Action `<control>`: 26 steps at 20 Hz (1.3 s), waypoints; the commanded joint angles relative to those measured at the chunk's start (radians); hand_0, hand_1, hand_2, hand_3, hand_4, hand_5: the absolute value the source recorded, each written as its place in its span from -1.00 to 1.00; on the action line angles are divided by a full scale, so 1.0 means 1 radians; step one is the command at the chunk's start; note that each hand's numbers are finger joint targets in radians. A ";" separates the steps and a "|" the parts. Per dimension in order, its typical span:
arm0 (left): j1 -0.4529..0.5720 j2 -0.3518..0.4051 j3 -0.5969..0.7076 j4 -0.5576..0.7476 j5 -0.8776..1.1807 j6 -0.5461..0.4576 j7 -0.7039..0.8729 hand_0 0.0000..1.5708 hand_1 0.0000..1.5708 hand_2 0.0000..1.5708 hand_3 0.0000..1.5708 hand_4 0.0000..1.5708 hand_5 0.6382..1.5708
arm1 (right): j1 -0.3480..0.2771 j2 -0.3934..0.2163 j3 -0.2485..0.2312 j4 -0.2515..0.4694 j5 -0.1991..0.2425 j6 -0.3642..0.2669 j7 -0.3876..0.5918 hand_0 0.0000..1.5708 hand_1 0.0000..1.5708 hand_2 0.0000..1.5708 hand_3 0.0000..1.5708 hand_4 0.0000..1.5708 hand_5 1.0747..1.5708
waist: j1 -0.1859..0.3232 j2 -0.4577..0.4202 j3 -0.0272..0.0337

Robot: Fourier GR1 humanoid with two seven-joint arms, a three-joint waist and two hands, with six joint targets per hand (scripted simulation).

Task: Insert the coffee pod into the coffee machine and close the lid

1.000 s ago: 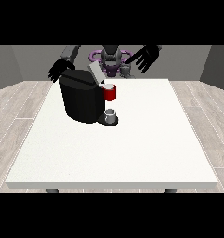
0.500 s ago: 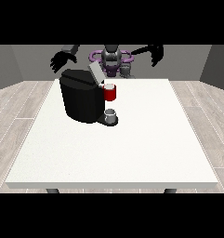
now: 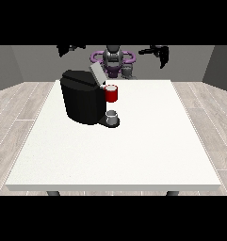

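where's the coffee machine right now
In the front view the coffee machine stands on the white table, left of centre toward the robot's edge, with a red thing at the machine on its right.

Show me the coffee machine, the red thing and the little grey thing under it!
coffee machine [image 3: 82, 101], front view, black body.
red thing at the machine [image 3: 111, 93], front view, its side.
grey thing [image 3: 112, 116], front view, its top.

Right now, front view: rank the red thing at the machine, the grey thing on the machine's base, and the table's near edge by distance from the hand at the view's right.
From the hand at the view's right:
1. Red thing at the machine, under the lid.
2. Grey thing, on the base below.
3. Table's near edge, closest to camera.
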 commanded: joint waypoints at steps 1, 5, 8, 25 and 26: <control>0.066 -0.042 -0.012 -0.039 0.031 -0.015 -0.021 -1.00 -1.00 -1.00 -1.00 -0.83 1.00 | -0.071 -0.045 -0.013 -0.044 -0.048 0.069 0.048 -1.00 -1.00 -1.00 -1.00 -1.00 1.00 | 0.039 0.005 0.0000; 0.083 -0.032 -0.004 -0.097 0.077 -0.024 0.003 -1.00 -1.00 -1.00 -1.00 -1.00 1.00 | -0.132 -0.014 0.051 -0.082 0.002 0.043 0.088 -1.00 -1.00 -1.00 -1.00 -1.00 1.00 | 0.039 0.045 -0.0002; 0.118 -0.085 -0.078 -0.170 0.100 0.022 0.020 -1.00 -1.00 -1.00 -1.00 -0.74 1.00 | -0.120 -0.035 0.037 -0.015 0.008 0.092 0.003 -1.00 -1.00 -1.00 -1.00 -1.00 1.00 | 0.074 0.077 0.0003; 0.273 -0.034 -0.138 -0.500 0.216 -0.005 0.131 -1.00 -1.00 -1.00 -1.00 -1.00 1.00 | -0.303 -0.016 -0.004 0.135 -0.007 0.133 -0.004 -1.00 -1.00 -1.00 -1.00 -1.00 1.00 | 0.083 0.248 0.0002; 0.279 -0.039 -0.145 -0.513 0.223 -0.020 0.129 -1.00 -1.00 -1.00 -1.00 -1.00 1.00 | -0.308 -0.044 -0.044 0.176 -0.023 0.155 -0.070 -1.00 -1.00 -1.00 -1.00 -1.00 1.00 | 0.109 0.279 0.0003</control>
